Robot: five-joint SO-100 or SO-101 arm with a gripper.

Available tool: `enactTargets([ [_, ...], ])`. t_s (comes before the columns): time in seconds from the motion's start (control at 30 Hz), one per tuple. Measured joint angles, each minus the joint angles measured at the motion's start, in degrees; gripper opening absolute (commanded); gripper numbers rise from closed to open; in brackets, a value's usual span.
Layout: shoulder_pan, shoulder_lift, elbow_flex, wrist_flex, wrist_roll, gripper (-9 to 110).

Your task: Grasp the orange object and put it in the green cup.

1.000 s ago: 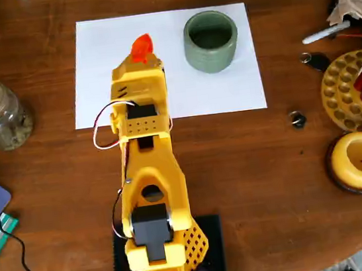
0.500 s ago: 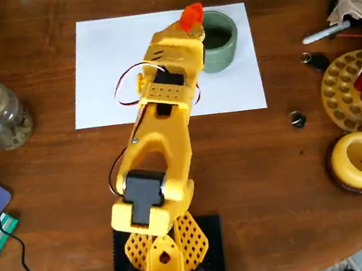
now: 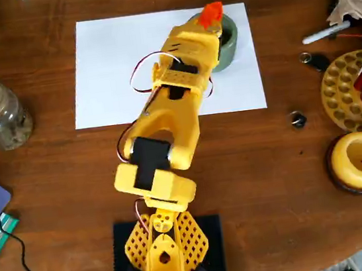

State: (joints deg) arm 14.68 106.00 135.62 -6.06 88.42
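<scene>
In the overhead view, the gripper [image 3: 211, 19] hangs over the cup [image 3: 229, 34], with the orange object [image 3: 212, 13] showing at its tip. The jaws lie under the arm's yellow body, so I cannot tell whether they pinch the object, though it appears carried at their end. The cup sits directly below and slightly right of the jaws, mostly covered by the wrist, on the white paper [image 3: 112, 71].

The step in hand looks like the carry to the cup, nearly over its mouth. The next move calls for centring the object above the dark opening, then spreading the jaws.

The arm stretches from its base [image 3: 161, 248] diagonally up and right, extended far, wrist pitched forward.
</scene>
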Motion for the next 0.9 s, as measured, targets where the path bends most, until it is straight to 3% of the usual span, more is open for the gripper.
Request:
enactTargets([
  [0.43,1.32,-7.12,-2.72,-5.19,0.0,0],
  [0.63,0.7,-10.02,-3.78,-7.12,-0.26,18],
  [0.9,0.26,-11.16,-3.78,-8.88,-0.26,18],
])
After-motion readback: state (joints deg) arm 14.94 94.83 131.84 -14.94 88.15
